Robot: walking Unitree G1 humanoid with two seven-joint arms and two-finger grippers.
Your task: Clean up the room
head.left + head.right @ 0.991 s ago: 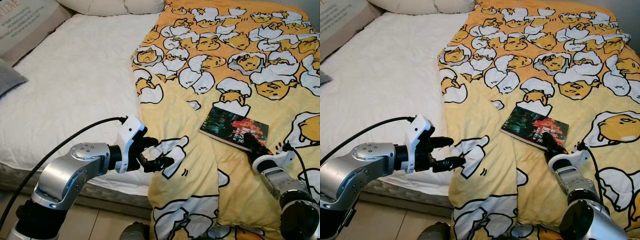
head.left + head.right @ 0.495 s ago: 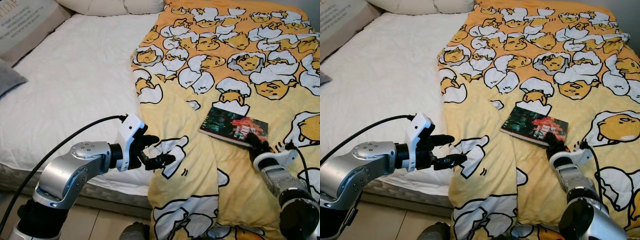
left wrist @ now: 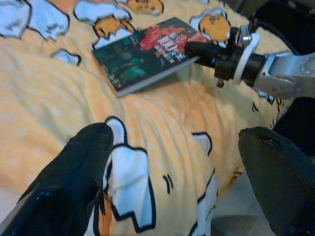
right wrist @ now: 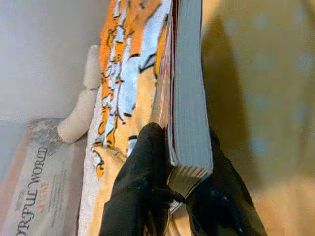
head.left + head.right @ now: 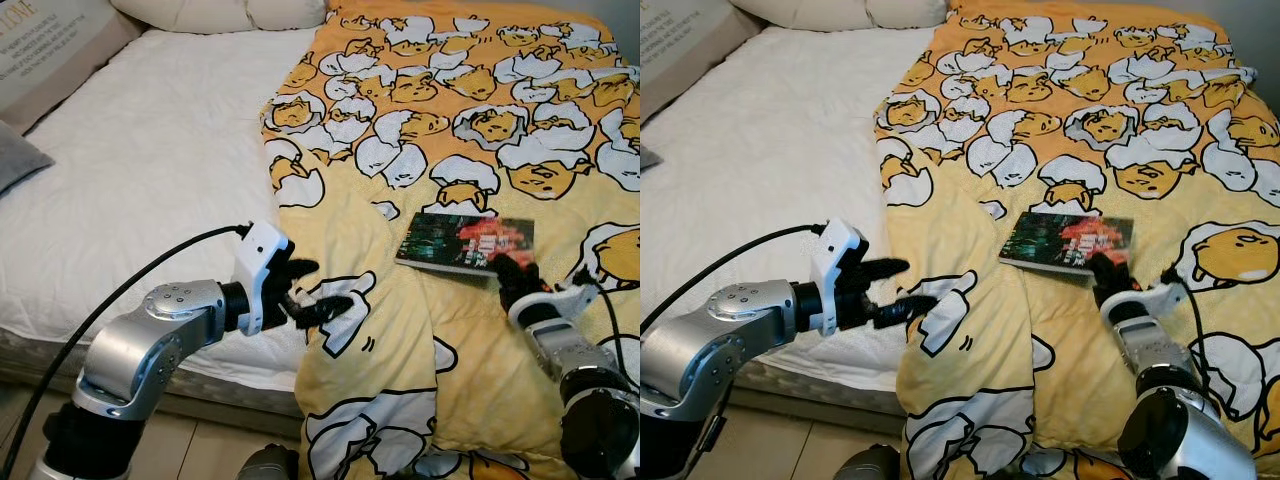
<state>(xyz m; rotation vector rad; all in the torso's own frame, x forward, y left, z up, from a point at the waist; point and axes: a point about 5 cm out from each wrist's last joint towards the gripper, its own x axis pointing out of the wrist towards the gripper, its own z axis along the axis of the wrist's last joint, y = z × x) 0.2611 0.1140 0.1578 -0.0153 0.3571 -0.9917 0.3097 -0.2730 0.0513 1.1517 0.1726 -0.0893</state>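
Book [image 5: 463,243] pickup is the step you have in hand, judging by the grip: your right gripper [image 5: 507,270] is clamped on the near corner of the paperback, one black finger over the cover and one beneath the page block, as the right wrist view shows plainly [image 4: 184,162]. The book lies on the yellow egg-print duvet [image 5: 450,120] at about 3 o'clock from the middle of the head view, its near edge tipped slightly off the cloth where the gripper has it, its far edge resting on the fabric. Your left gripper [image 5: 320,300] sits at roughly 8 o'clock, fingers apart and holding nothing, hovering just at the folded edge of the duvet where it meets the white sheet [image 5: 140,180] of the bed [image 5: 60,345]. From its wrist camera you look between the two spread fingers [image 3: 78,182] straight across the duvet to the book and the right gripper beyond. The next move likely calls for a clean lift of the book clear of the duvet, then carrying it off the bed to wherever it belongs; hold the corner firmly, since a grip that far out on a soft-cover book could let it sag or pivot. The pillows [image 5: 215,12] at 10 to 11 o'clock need no attention yet.
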